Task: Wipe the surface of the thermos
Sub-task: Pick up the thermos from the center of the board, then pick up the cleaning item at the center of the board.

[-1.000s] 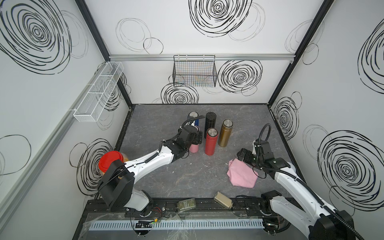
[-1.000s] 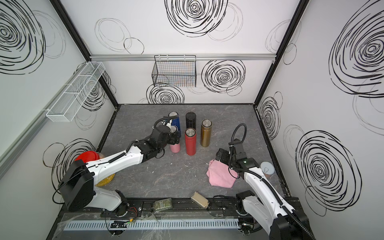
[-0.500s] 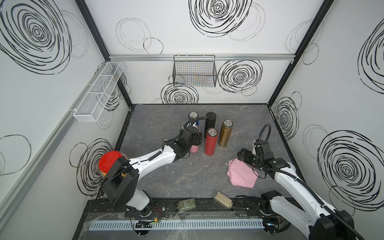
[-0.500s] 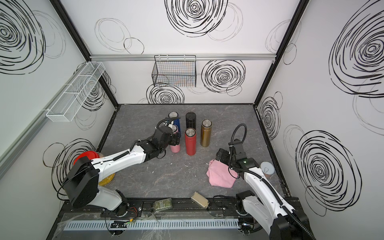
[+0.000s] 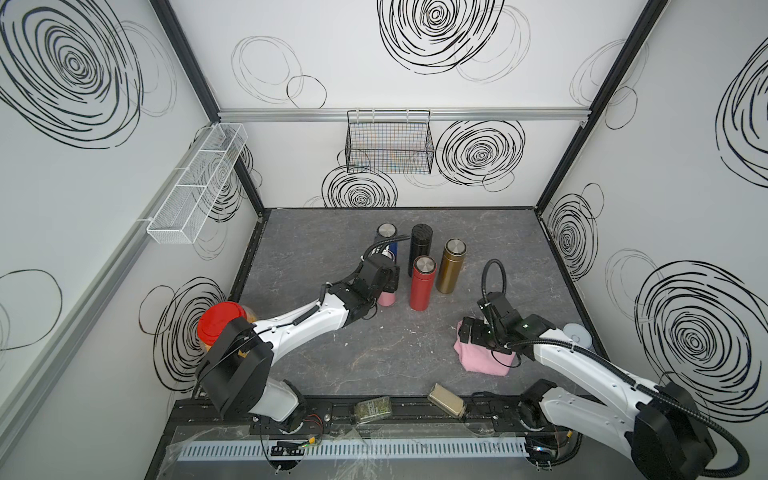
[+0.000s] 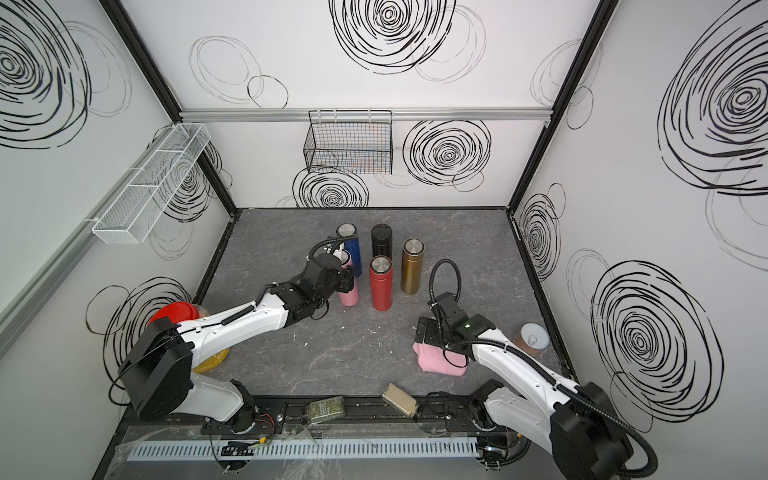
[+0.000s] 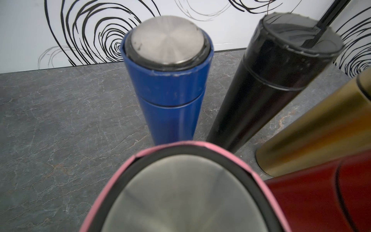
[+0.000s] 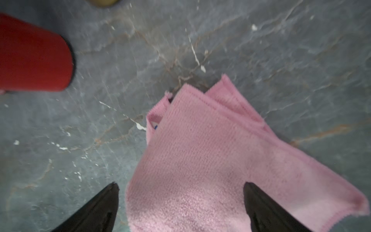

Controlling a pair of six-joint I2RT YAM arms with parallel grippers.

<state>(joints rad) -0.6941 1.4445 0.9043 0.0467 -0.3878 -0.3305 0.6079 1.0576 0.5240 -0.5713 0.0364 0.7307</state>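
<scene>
Left jaws grip the pink thermos (image 6: 348, 294); right jaws stand open over the pink cloth (image 6: 432, 361) at 4 o'clock. Cloth not yet grasped; all wiping remains.

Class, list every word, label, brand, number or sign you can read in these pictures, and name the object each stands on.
No readable text in any view.
No print shows on the pink thermos, blue thermos, black thermos, gold thermos or red thermos.
On the pink cloth, a white tag with a blue mark: too blurred to read.
On the glass jar by the front rail: nothing legible, too small.
</scene>
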